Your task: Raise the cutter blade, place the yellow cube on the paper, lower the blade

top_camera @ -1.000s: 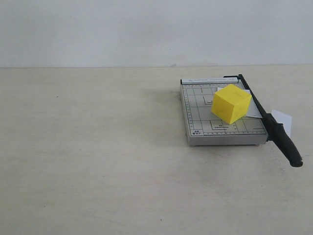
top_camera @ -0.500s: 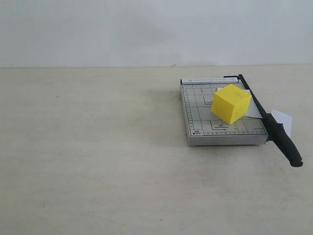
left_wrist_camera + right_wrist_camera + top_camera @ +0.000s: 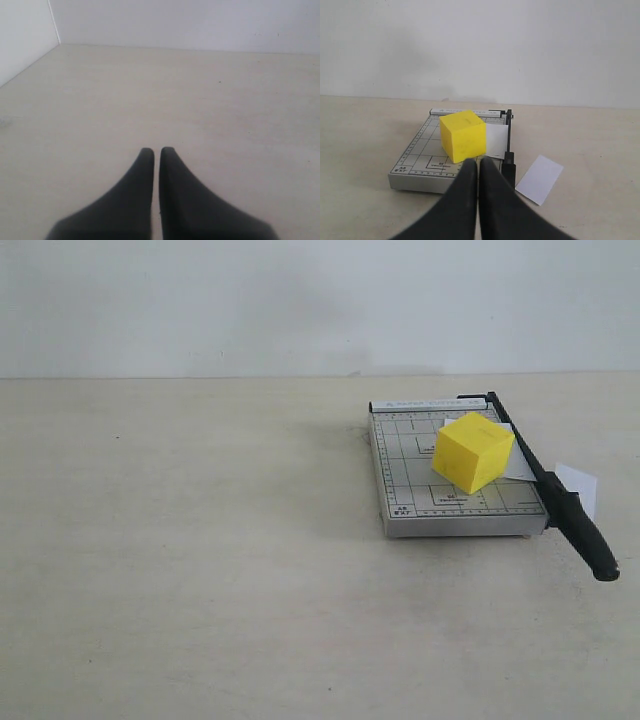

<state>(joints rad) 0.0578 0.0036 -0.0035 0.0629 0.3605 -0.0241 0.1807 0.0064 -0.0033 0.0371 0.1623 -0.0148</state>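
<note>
The yellow cube [image 3: 472, 451] [image 3: 463, 136] sits on the grey gridded base [image 3: 405, 470] [image 3: 417, 157], partly on the white paper [image 3: 518, 468] [image 3: 495, 140]. Along the base's right edge the black cutter blade [image 3: 560, 500] [image 3: 508, 150] lies lowered, its thick handle past the front corner. Neither arm shows in the exterior view. My right gripper [image 3: 478, 162] is shut and empty, hanging back from the base's front edge. Over bare table, my left gripper [image 3: 153, 151] is also shut, holding nothing.
A cut white strip of paper [image 3: 578, 487] [image 3: 540, 179] lies on the table beside the blade handle. The beige table [image 3: 200, 540] stretches to the left, with a white wall [image 3: 300, 300] behind.
</note>
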